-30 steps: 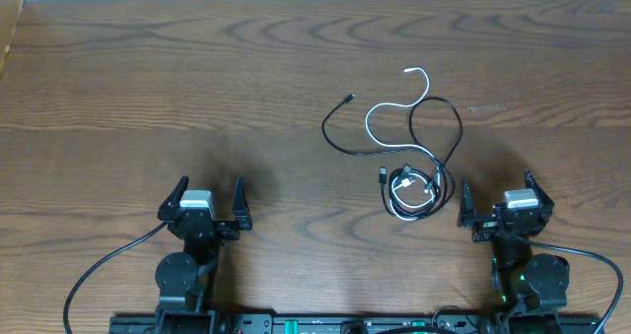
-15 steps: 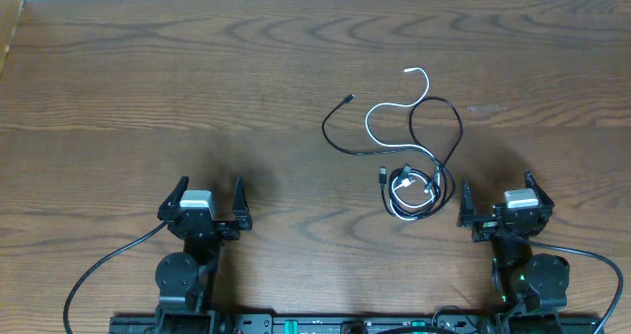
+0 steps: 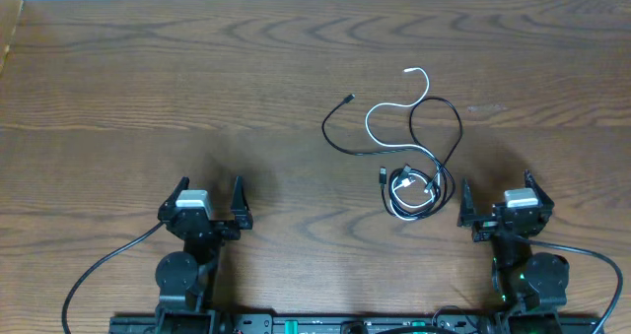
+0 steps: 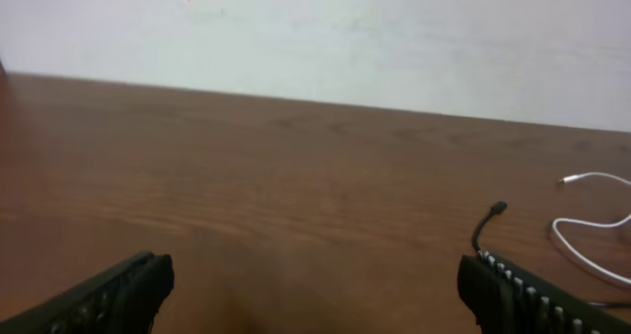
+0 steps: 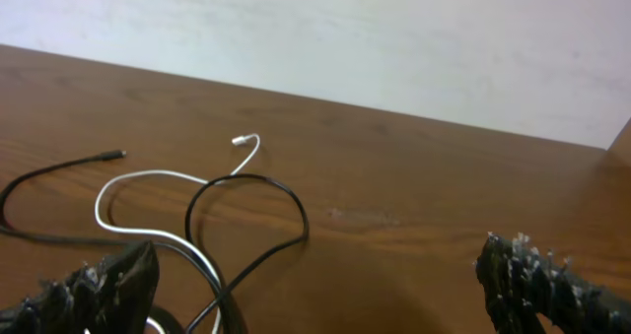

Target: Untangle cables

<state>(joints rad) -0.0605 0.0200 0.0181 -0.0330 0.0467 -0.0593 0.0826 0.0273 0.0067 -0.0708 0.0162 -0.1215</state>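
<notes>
L fingers [image 3: 239,204] & R fingers [image 3: 463,204] both apart, empty, over dark wood-grain table [image 3: 148,78] w/ cables [image 3: 412,188], white wall [image 4: 394,38] behind

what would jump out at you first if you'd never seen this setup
The tangle of cables on the right half of the dark wooden table stands out first: black loops crossed by one white cord, wound tight at the near end. Next come the left claw and the right claw at the near edge, both open and holding nothing, the right one close beside the tangle.
</notes>
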